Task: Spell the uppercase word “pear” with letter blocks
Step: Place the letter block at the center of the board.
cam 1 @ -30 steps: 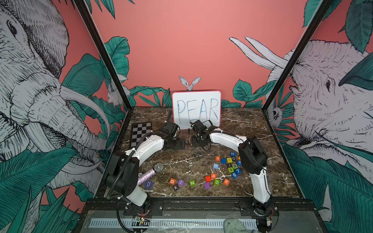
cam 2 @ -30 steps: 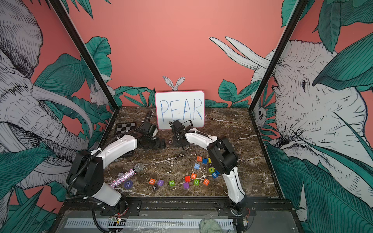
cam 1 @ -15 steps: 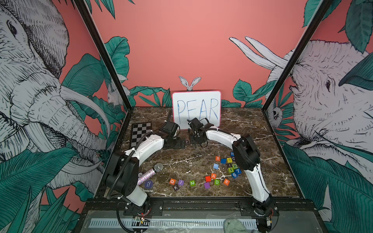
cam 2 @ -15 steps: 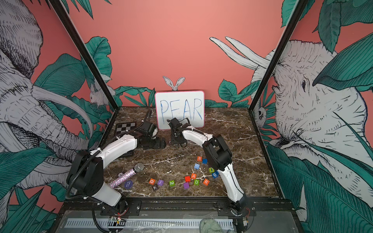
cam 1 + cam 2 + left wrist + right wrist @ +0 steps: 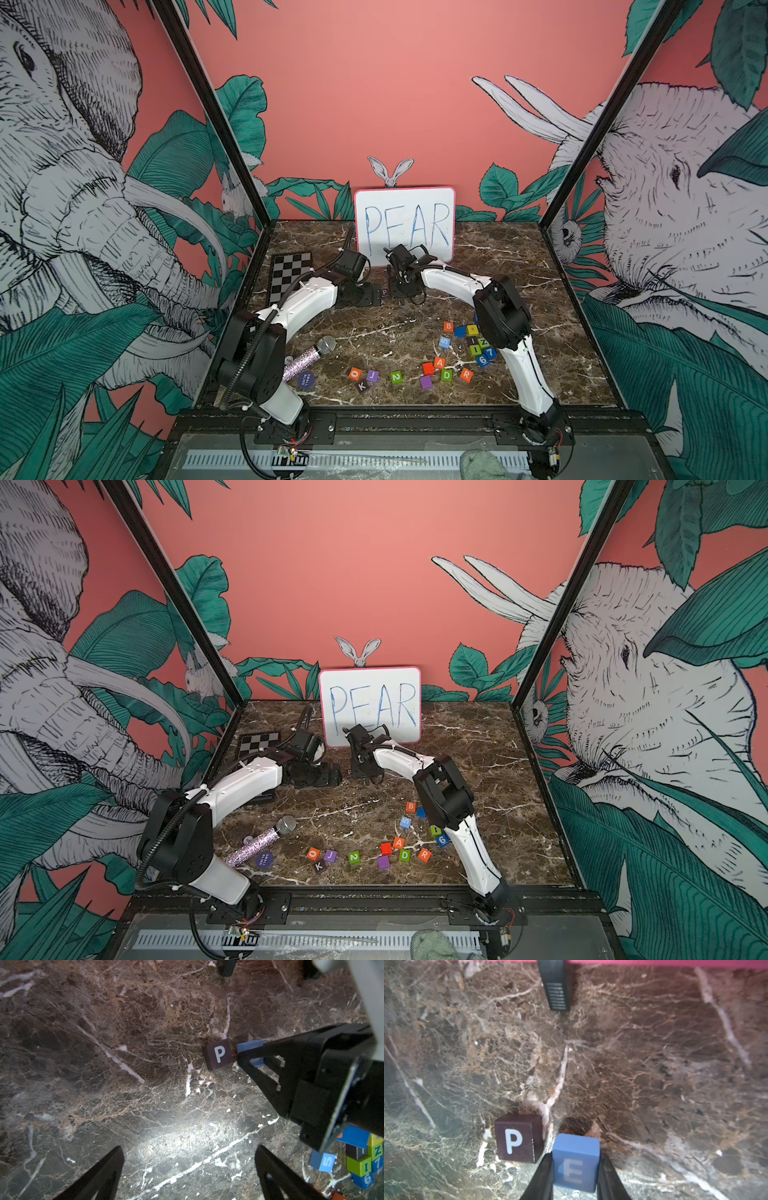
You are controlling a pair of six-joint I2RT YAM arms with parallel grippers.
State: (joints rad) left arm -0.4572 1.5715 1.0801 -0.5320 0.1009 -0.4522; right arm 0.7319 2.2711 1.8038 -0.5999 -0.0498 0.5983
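Observation:
A dark brown P block (image 5: 517, 1138) lies on the marble table (image 5: 654, 1064) in front of the whiteboard. Right beside it, across a narrow gap, is the light blue E block (image 5: 576, 1161), with my right gripper (image 5: 575, 1156) shut on its two sides. The left wrist view shows the same pair: the P block (image 5: 219, 1054), and the E block (image 5: 250, 1046) between the right fingers. My left gripper (image 5: 190, 1147) stands open over bare marble, short of the P block. The orange A block (image 5: 439, 362) and orange R block (image 5: 466, 375) lie near the front.
The pink-edged whiteboard (image 5: 405, 224) stands just behind both grippers. A checkerboard (image 5: 290, 276) lies at the back left. A glittery microphone (image 5: 309, 357) and a purple disc (image 5: 306, 379) are at the front left. Other blocks sit in a cluster (image 5: 473, 343) and a loose row (image 5: 372, 376).
My right arm has swung a little to the left, bringing its gripper and the E block closer to the P block. The left arm has stayed where it was.

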